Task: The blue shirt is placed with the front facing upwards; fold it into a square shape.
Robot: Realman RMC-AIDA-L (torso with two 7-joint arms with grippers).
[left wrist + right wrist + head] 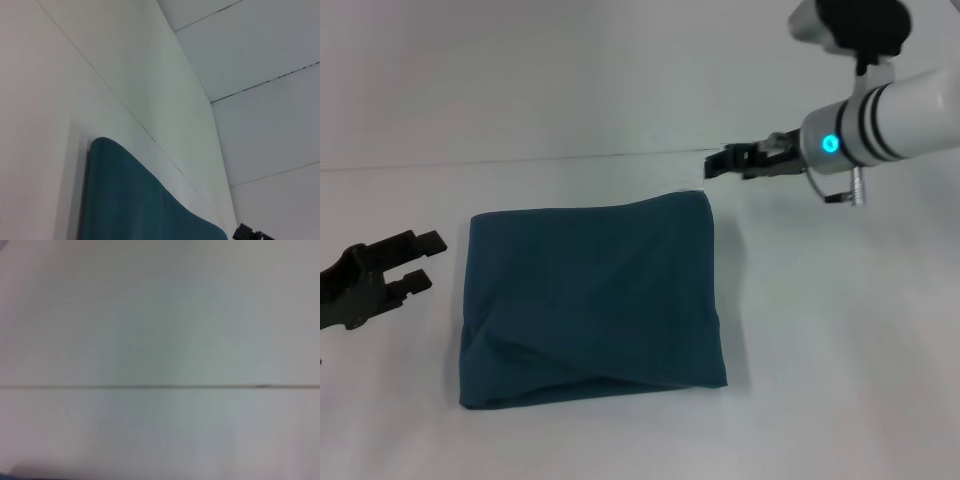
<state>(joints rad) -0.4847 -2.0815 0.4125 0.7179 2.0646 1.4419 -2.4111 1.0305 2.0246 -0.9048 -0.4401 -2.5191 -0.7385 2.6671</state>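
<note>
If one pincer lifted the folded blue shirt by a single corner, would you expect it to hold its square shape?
Probably not. The blue shirt is soft cloth in loose layers, with a diagonal flap across its near side, so it would likely sag and unfold. It looks light, and pushed across the white table it would probably bunch rather than slide whole.

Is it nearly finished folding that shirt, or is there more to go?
Nearly finished, it seems. The blue shirt already lies as a roughly square folded slab on the table, no sleeves sticking out. Neither hand holds it: the left hand sits open beside it, the right hand hovers near its far corner. At most, some tidying remains.
</note>
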